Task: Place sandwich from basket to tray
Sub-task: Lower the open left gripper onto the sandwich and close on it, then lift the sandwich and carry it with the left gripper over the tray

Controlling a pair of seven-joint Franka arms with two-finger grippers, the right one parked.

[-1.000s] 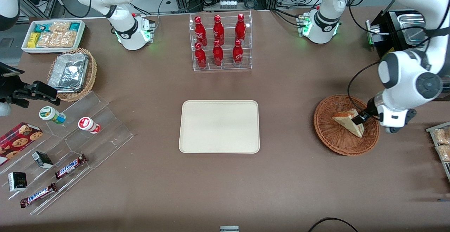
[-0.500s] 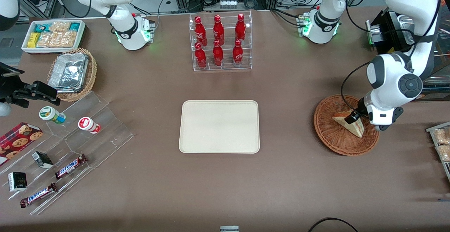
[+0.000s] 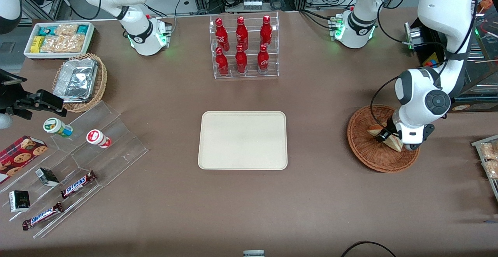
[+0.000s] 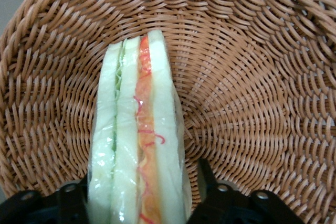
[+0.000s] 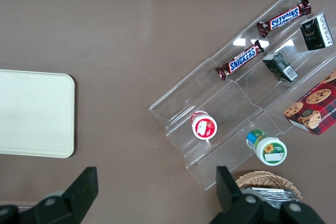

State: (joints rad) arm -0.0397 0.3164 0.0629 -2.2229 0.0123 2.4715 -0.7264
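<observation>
The sandwich (image 3: 395, 144), a pale bread wedge with red and green filling, lies in the reddish-brown wicker basket (image 3: 365, 152) toward the working arm's end of the table. My left gripper (image 3: 385, 135) is down in the basket, over the sandwich. In the left wrist view the sandwich (image 4: 136, 129) stands on edge between my black fingers (image 4: 207, 179). One finger sits close against it and the other stands a little apart, with the wicker basket (image 4: 252, 77) showing in the gap. The gripper (image 4: 142, 192) is open. The cream tray (image 3: 243, 140) lies at the table's middle, with nothing on it.
A clear rack of red bottles (image 3: 243, 46) stands farther from the front camera than the tray. Toward the parked arm's end are a tan basket with a foil container (image 3: 79, 81), a white snack bin (image 3: 58, 39) and a clear stepped stand (image 3: 78, 163) with snacks.
My left arm has stayed over the basket and the gripper has come down over the sandwich. The sandwich and basket have not moved.
</observation>
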